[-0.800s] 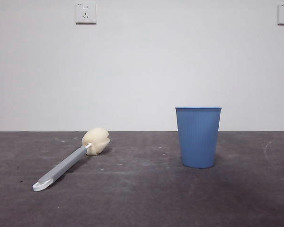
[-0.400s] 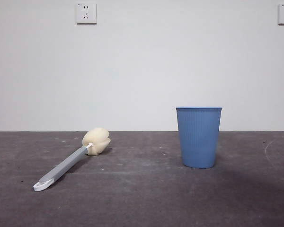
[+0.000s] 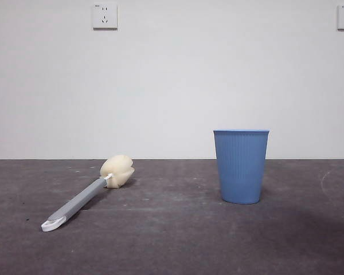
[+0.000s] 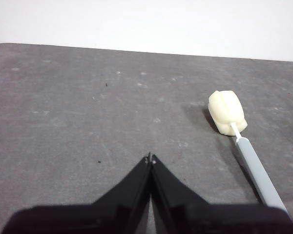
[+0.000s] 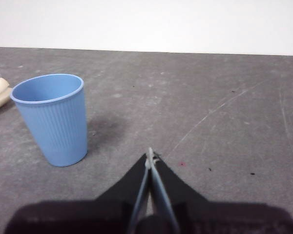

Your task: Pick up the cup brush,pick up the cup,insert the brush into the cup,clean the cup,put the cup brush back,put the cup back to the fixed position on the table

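Nothing has been lifted yet. The cup brush (image 3: 87, 195) lies flat on the table (image 3: 172, 240), its cream sponge head (image 3: 117, 171) pointing toward about one o'clock from the white looped end (image 3: 49, 226), which sits nearest the camera. The cup (image 3: 241, 166) stands upright, mouth open, well apart from the brush off at three o'clock from the sponge head.

Neither arm shows in the front view. In its wrist view the left gripper (image 4: 150, 158) has its jaws pressed together and hangs above bare table, with the brush's sponge head (image 4: 226, 112) off at about two o'clock from its tips. The right gripper (image 5: 150, 155) is likewise closed and empty, the cup (image 5: 51, 117) at about ten o'clock from it.

The step in hand looks like the brush pickup, most likely by the left arm. To do it well, I'd say the jaws need to spread first, then come down across the grey handle (image 4: 256, 168) rather than the soft sponge, squarely crosswise to its length so it does not twist. A grip toward the middle of the handle should leave the sponge end free to enter the cup later. The handle lies low on the table, so the tips must come right down to the surface.
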Controlling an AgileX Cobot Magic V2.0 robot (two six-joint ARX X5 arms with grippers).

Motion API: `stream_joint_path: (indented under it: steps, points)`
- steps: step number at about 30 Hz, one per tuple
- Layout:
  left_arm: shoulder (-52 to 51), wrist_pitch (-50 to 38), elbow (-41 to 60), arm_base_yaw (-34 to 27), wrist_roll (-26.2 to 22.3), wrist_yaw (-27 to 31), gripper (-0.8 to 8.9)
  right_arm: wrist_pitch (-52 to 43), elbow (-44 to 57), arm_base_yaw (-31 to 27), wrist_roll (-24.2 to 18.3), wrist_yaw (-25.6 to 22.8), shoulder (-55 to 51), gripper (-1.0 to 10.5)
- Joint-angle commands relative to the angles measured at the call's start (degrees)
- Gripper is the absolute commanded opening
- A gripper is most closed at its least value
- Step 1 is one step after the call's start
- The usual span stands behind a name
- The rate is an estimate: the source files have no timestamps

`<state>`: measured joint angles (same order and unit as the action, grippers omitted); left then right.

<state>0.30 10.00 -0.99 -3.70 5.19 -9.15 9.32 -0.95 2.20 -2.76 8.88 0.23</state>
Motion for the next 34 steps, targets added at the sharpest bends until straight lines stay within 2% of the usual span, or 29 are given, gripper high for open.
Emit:
stream_joint_path:
  steps: [1, 10, 34]
  points:
    - [-0.1, -0.2, 0.8, -0.2, 0.3, 0.1, -0.03, 0.7, 0.7, 0.0, -0.1, 0.2, -0.1, 0.0]
    - [-0.1, -0.2, 0.8, -0.2, 0.3, 0.1, -0.03, 0.6, 0.7, 0.0, 2.0, -0.2, -0.1, 0.0]
    - [-0.1, -0.2, 0.8, -0.2, 0.3, 0.1, -0.03, 0.4, 0.7, 0.0, 1.9, -0.2, -0.1, 0.0]
